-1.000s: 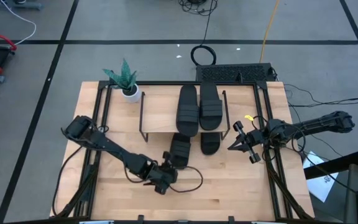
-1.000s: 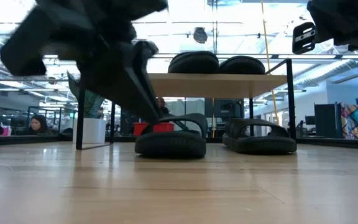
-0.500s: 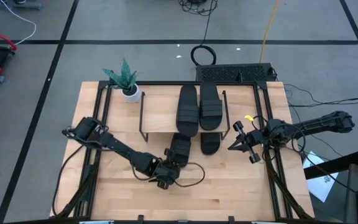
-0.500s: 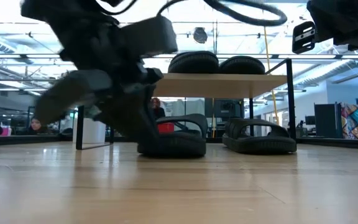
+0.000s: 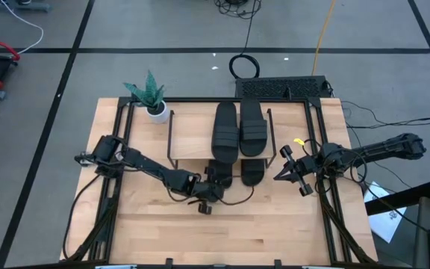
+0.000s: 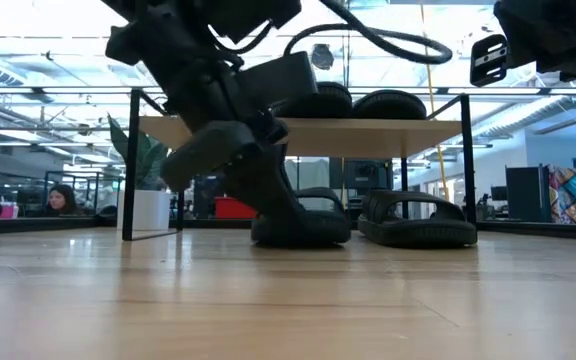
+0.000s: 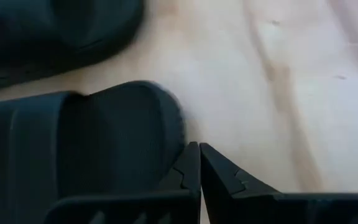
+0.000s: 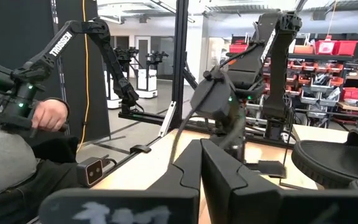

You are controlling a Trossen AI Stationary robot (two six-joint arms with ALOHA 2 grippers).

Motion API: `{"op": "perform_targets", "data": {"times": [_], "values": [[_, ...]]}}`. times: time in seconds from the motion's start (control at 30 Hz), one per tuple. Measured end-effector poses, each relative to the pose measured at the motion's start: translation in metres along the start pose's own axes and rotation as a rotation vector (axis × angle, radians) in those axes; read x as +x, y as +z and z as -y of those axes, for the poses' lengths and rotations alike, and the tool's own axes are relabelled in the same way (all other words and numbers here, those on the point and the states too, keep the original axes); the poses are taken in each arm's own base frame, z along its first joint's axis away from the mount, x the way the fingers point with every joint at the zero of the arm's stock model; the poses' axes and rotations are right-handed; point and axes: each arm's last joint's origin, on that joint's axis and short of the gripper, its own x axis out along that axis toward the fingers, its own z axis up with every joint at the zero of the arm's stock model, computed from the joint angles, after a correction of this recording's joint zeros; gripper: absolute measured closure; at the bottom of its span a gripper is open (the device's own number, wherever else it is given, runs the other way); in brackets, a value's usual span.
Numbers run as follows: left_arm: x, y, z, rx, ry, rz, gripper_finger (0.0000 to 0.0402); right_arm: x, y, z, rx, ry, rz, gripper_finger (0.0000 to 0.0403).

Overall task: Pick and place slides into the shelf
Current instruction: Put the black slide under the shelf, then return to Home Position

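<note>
Two black slides [image 5: 226, 128] [image 5: 253, 125] lie side by side on the top board of the shelf [image 5: 189, 138]. Two more rest sole-down on the table, their far ends under the shelf: a left one [image 5: 219, 173] and a right one [image 5: 252, 172]. My left gripper [image 5: 212, 188] is shut, low over the table at the left slide's near end [image 7: 123, 130]. My right gripper [image 5: 284, 174] hangs shut in the air by the table's right edge, touching nothing. My left gripper lies with its shut fingers [image 7: 188, 165] against the rounded near end [image 7: 174, 134] of the left slide, the outer side of one finger at its rim. It comes slanting down from the table's left. The slide lies flat on the table.
A small potted plant [image 5: 151, 96] stands at the shelf's far left. A loose black cable [image 5: 237, 198] loops over the table behind my left gripper. The right wrist view shows a person [image 8: 36, 124] seated beyond the table. Bare tabletop lies along the near edge.
My left gripper has gone toward the table's right and far edges, in toward the shelf, sinking a little. The left slide has slid along the table ahead of it, farther under the shelf and closer to the right slide.
</note>
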Motion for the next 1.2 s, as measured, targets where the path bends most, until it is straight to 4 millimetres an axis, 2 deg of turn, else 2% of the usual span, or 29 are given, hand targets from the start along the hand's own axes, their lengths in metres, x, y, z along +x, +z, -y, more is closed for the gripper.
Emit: {"op": "perform_targets", "data": {"times": [0.13,0.23,0.33,0.47,0.57,0.67,0.77,1.0,1.1,1.2], "values": [[-0.007,0.002,0.017,0.112,-0.060,0.022,0.0401,0.000,-0.001,0.000,0.000,0.000,-0.012,0.0403],[-0.023,0.007,0.034,0.190,-0.039,0.049,0.0400,0.000,-0.003,0.000,0.017,0.006,-0.034,0.0403],[-0.053,0.010,0.046,0.206,0.083,0.057,0.0401,0.000,-0.005,0.000,0.032,0.005,-0.050,0.0403],[-0.107,0.010,0.060,0.213,0.208,0.102,0.0401,0.000,-0.005,0.000,0.023,0.002,-0.046,0.0403],[-0.140,-0.004,0.060,0.197,0.261,0.162,0.0401,0.000,-0.005,0.000,0.015,-0.004,-0.046,0.0403],[-0.159,-0.028,0.051,0.109,0.298,0.228,0.0401,0.000,-0.005,0.000,0.014,-0.005,-0.046,0.0403],[-0.165,-0.050,0.044,0.019,0.290,0.347,0.0401,0.000,-0.005,0.000,0.014,-0.005,-0.048,0.0403],[-0.156,-0.097,0.035,-0.037,0.108,0.650,0.0401,0.000,-0.005,0.000,0.014,-0.001,-0.048,0.0403],[-0.149,-0.112,0.026,-0.123,0.121,0.675,0.0401,0.000,-0.005,0.000,0.004,-0.001,-0.050,0.0403],[-0.142,-0.118,0.016,-0.198,0.133,0.657,0.0401,0.000,-0.006,0.000,0.000,0.000,-0.055,0.0403]]}}
